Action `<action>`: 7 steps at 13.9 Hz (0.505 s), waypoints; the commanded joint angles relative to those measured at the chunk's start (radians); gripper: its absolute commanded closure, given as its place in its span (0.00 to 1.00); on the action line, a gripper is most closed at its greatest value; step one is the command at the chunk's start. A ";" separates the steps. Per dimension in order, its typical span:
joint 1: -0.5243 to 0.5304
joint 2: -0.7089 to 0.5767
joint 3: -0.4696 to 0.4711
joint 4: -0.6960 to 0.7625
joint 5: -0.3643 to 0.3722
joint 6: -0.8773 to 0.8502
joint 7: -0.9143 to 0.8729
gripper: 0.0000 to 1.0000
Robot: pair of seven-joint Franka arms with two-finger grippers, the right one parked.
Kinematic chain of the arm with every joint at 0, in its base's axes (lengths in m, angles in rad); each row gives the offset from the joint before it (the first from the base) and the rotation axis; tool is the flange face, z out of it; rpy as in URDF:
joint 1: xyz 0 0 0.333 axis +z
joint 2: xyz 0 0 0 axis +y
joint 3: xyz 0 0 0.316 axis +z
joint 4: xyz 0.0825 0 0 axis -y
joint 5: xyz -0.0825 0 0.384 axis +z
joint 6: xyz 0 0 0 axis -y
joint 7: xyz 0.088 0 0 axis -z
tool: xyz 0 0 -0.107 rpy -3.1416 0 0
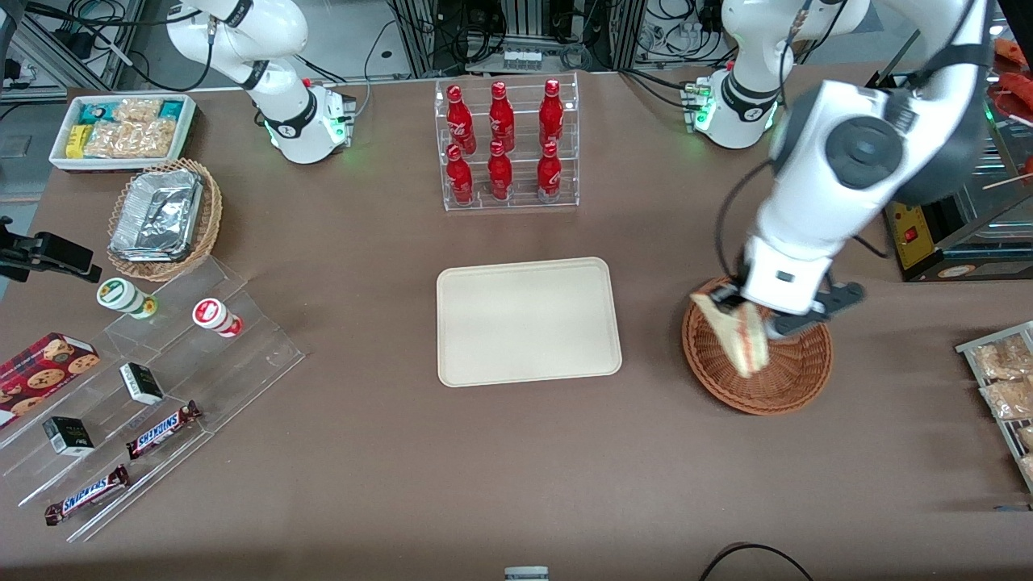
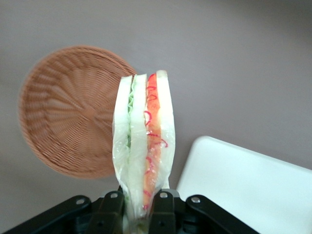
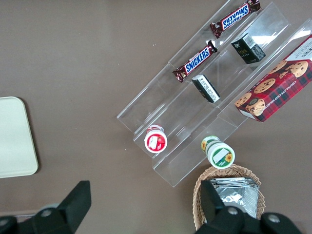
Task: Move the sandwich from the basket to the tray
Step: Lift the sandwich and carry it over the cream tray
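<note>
Your left arm's gripper [image 1: 746, 311] hangs over the reddish-brown wicker basket [image 1: 787, 379], its two fingers [image 2: 113, 207] pinched on the narrow end of the wrapped sandwich [image 1: 738, 332]. The wedge is clear of the weave, tilted, with its broad end pointing toward the front camera. From the wrist camera you see the sandwich [image 2: 144, 141] edge-on: pale bread slices, a light green layer on one side and a red-orange layer on the other, all under clear film, clamped between the black fingers of the gripper [image 2: 139, 209]. The basket [image 2: 63, 117] lies below it with nothing inside.

The cream tray [image 1: 529, 321] sits bare at mid-table, well apart from the basket, toward the parked arm's end; a corner of it [image 2: 253, 185] shows near the sandwich in the wrist view. Farther from the front camera than the tray stands a clear rack of red bottles [image 1: 504, 141].

At the parked arm's end lie a tan basket of foil trays [image 1: 161, 216], a white bin of snack packets [image 1: 125, 129] and clear steps carrying Snickers bars [image 1: 161, 429] and a cookie box [image 1: 44, 367].
</note>
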 commanded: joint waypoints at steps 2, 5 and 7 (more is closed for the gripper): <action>-0.075 0.073 -0.095 0.039 0.016 -0.008 -0.053 1.00; -0.190 0.165 -0.096 0.037 0.019 0.094 -0.099 1.00; -0.271 0.231 -0.094 0.040 0.045 0.137 -0.118 1.00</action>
